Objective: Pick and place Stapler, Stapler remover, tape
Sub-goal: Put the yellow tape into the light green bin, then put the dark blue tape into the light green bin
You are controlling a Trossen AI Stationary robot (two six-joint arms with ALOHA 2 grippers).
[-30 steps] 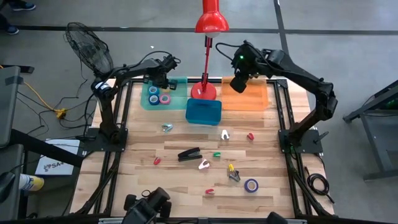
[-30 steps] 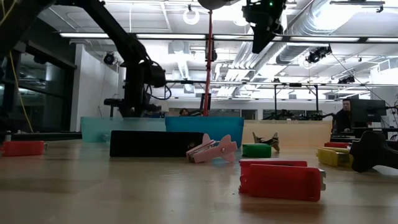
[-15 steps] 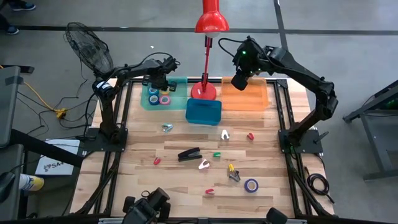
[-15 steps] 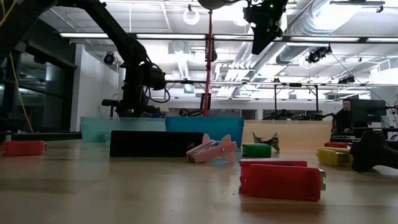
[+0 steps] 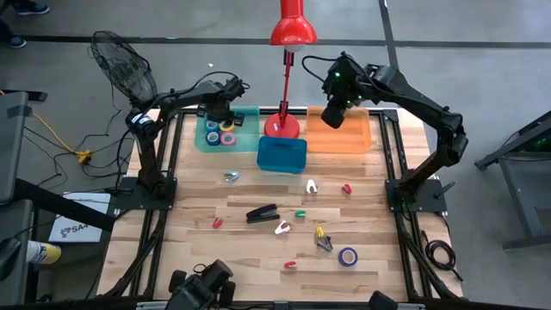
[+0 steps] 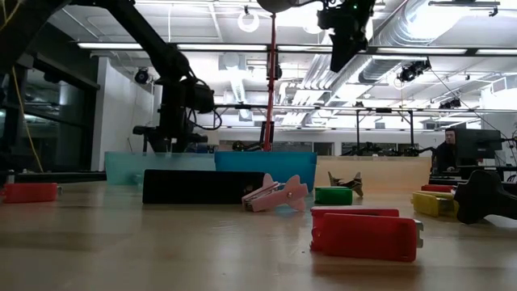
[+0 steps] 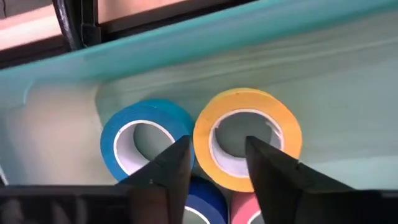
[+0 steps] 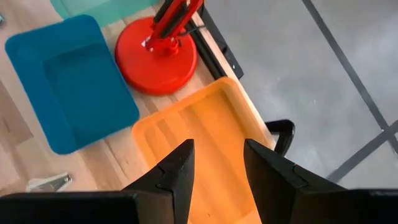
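Left gripper [image 5: 225,113] still low over the teal tray [image 5: 250,138] upper left, jaws parted above yellow tape [image 7: 247,138], right gripper [image 5: 332,113] still high, open and empty, above orange tray [image 5: 353,142].

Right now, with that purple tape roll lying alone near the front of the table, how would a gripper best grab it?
From straight above. The purple tape roll lies flat on the table with its hole facing up, so one finger could likely drop into the hole and the other outside, pinching the ring's wall. Nothing crowds it closely.
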